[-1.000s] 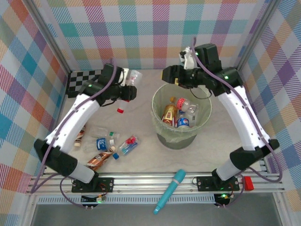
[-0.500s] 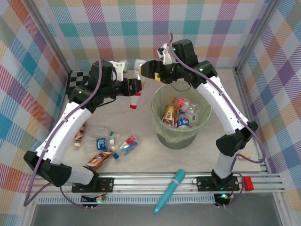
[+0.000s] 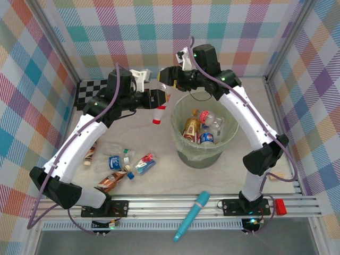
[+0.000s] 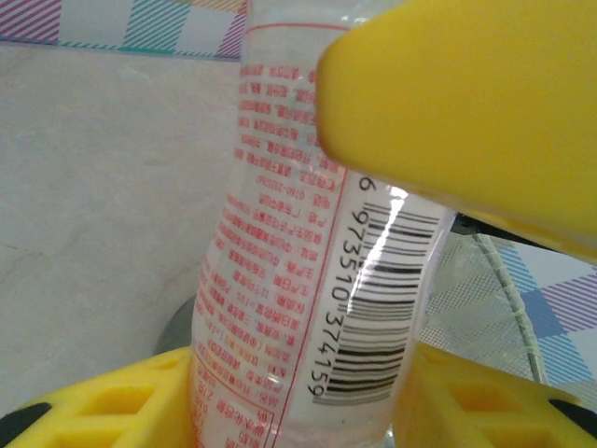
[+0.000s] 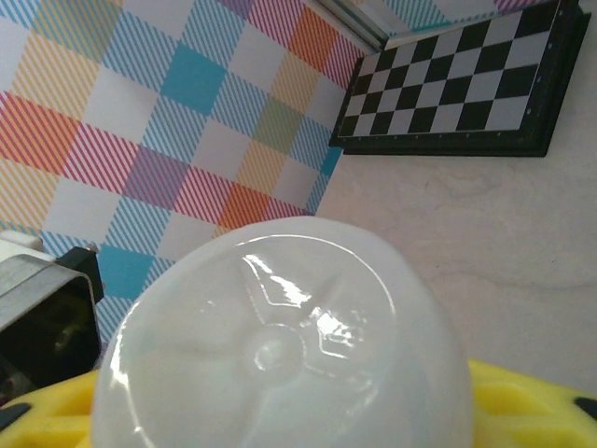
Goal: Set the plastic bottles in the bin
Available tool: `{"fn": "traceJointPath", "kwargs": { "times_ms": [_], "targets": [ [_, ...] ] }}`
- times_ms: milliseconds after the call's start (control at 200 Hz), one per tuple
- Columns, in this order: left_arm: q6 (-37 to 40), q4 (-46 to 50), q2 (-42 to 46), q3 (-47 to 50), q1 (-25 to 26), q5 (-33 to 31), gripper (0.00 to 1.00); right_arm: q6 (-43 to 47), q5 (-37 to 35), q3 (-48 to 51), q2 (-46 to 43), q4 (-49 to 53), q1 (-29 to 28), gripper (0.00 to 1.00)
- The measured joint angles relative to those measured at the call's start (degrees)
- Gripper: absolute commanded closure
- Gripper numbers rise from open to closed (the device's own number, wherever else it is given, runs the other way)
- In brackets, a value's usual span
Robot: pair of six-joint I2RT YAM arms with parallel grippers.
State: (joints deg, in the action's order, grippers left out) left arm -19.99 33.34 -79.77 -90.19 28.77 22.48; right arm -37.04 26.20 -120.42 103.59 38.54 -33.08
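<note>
A clear plastic bottle (image 3: 160,108) with red print and a red cap hangs cap-down just left of the bin (image 3: 173,123). My left gripper (image 3: 155,99) is shut on its middle. In the left wrist view the barcode label (image 4: 373,308) sits between my yellow fingers (image 4: 84,406). My right gripper (image 3: 164,81) reaches in from the right and is closing round the bottle's base (image 5: 280,345), with yellow fingers (image 5: 536,401) on either side. Several bottles (image 3: 192,127) lie inside the pale-green bin. Several more bottles (image 3: 114,162) lie on the table at the left front.
A checkerboard (image 3: 89,90) leans at the back left and is also in the right wrist view as a checkerboard (image 5: 466,84). A teal pen-shaped tube (image 3: 192,215) lies across the front rail. Checked walls close in the back and sides.
The left gripper carried the bottle right, toward the bin. The right arm swung left from over the bin, and its jaws are closing round the bottle's base.
</note>
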Motion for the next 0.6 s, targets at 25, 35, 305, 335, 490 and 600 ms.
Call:
{"fn": "traceJointPath", "kwargs": {
  "times_ms": [25, 35, 305, 335, 490, 600],
  "targets": [
    [-0.07, -0.09, 0.0, 0.04, 0.0, 0.02, 0.43, -0.02, -0.17, 0.0, 0.0, 0.0, 0.0, 0.5],
    [-0.02, -0.11, 0.0, 0.07, 0.0, 0.02, 0.41, 0.0, -0.17, 0.0, -0.02, 0.0, 0.0, 0.5],
    [0.31, -0.26, 0.72, 0.79, -0.22, -1.97, 0.05, 0.74, -1.38, -3.39, 0.48, 1.36, 0.92, 0.55],
    [0.39, 0.09, 1.25, 1.27, -0.5, -2.78, 0.04, 1.16, -1.55, -4.74, 0.59, 1.79, 1.29, 0.55],
    [1.68, 5.01, 5.14, 3.1, -3.5, -7.78, 0.04, 3.5, -2.82, -9.64, 0.15, 3.82, 3.8, 0.57],
    [2.25, 9.16, 7.63, 5.84, -7.45, -12.15, 0.04, 5.77, -4.04, -9.88, -1.99, 7.61, 6.21, 0.58]
  ]
}}
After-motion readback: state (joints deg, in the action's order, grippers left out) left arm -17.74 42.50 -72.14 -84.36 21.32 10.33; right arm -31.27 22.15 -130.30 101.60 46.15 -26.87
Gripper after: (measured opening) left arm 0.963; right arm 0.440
